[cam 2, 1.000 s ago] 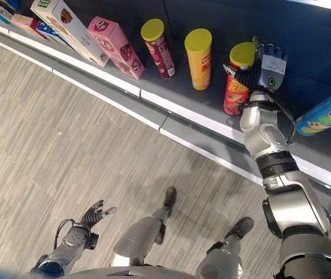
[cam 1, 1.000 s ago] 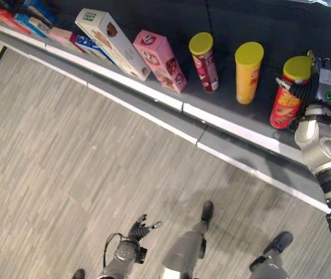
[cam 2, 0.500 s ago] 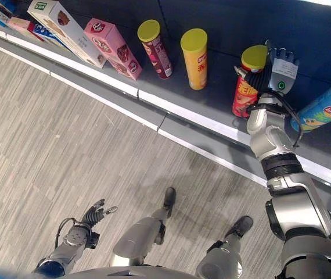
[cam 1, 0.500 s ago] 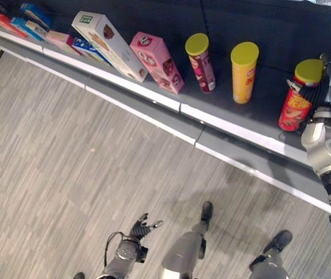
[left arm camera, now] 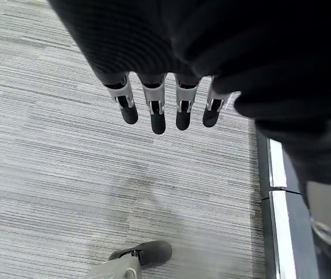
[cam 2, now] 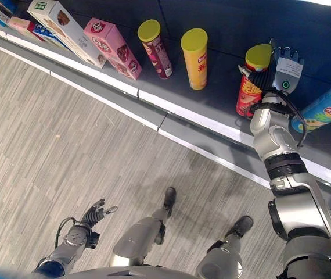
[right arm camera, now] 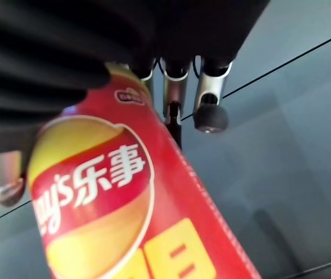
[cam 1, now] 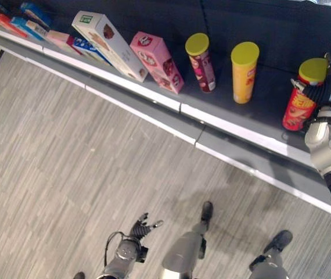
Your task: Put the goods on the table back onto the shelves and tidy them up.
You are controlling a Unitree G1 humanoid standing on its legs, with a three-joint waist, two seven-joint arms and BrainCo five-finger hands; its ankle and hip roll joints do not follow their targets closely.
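Right wrist view shows the right hand [cam 2: 281, 72] curled around the red chip can [cam 2: 251, 81] standing on the shelf [cam 2: 212, 96]; likely light, stiff and slick, it is best gripped mid-body.

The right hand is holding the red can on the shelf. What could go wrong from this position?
1. The right hand grips the red can near its top; if the can tilts when the hand lets go, it may tip over.
2. The blue can stands close by, on the far side of the hand from the red can. A careless withdrawal might knock it.
3. The yellow can stands in the same row, so a falling red can could reach it.
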